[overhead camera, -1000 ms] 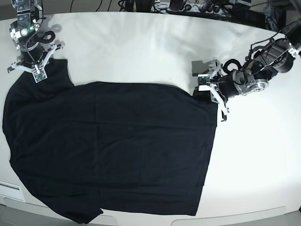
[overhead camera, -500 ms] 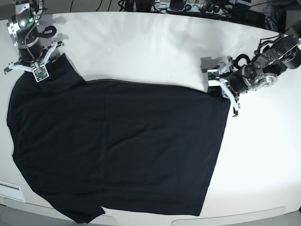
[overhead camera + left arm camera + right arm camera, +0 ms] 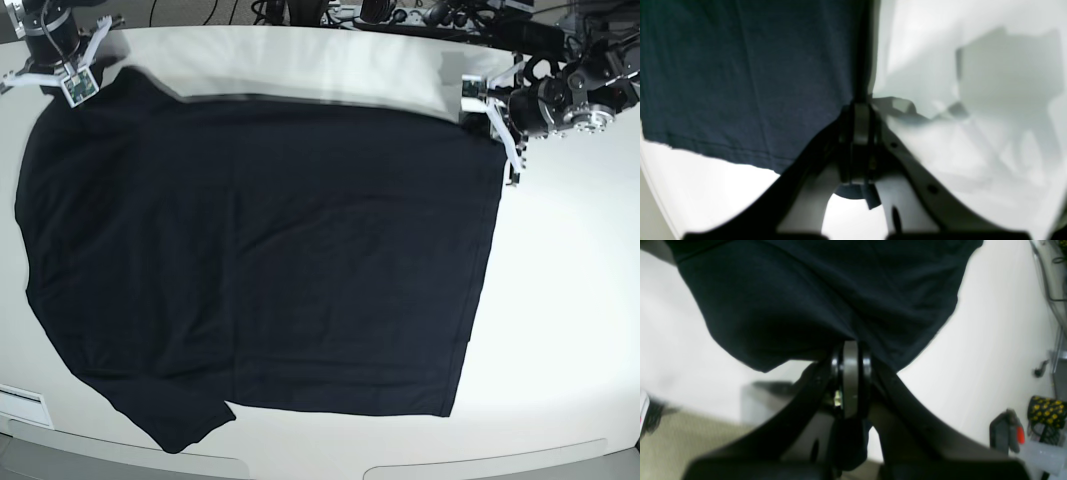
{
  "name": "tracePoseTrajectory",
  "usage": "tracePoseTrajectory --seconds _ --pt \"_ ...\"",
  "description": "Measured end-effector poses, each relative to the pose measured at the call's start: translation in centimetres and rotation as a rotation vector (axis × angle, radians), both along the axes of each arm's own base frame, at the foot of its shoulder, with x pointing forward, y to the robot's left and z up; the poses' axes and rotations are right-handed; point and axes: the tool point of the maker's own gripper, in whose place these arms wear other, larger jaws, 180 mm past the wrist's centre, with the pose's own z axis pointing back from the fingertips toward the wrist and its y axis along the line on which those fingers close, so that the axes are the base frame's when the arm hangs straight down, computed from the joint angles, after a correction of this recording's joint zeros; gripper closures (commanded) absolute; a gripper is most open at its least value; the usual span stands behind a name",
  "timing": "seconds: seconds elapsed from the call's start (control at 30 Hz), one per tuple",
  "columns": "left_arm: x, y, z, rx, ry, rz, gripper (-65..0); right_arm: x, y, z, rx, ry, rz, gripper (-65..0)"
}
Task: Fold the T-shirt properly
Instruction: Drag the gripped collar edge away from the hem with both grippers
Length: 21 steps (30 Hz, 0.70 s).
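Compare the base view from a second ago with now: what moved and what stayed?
Both pincers, left and right, pulled the far edge of the T-shirt toward the table's far side, spreading the shirt out wider and flatter. The left stayed shut on the fabric, and the right closed further on it; the near hem stayed close to the table's front edge.

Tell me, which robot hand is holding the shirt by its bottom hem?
The left hand, on the picture's right. Its fingers pinch the black shirt by the stitched hem corner; the right hand pinches the sleeve end.
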Motion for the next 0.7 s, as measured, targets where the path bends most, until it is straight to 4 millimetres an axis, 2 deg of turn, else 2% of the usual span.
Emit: tracePoseTrajectory --seconds 0.3,0.4,0.5,0.6,0.7 --pt "-4.4 0.1 1.6 0.069 -0.01 -0.043 0.0 -6.1 -0.6 -1.5 -0.012 0.18 -0.042 0.0" --pt "-5.9 -0.3 2.1 0.084 -0.025 -0.074 0.0 -7.4 -1.0 -1.5 -0.029 0.211 -0.059 0.0" --pt "-5.0 -1.0 3.0 0.076 -0.124 -0.1 0.0 -6.7 -2.0 -1.0 -0.096 0.174 -0.058 0.0" --pt "-2.1 -1.3 4.6 0.074 -0.299 -0.09 0.0 -4.1 -2.3 0.0 -0.143 0.07 -0.025 0.0" --pt "0.3 -2.0 6.2 0.049 -0.417 -0.069 0.0 -1.4 -1.7 0.6 -0.129 -0.011 0.012 0.0"
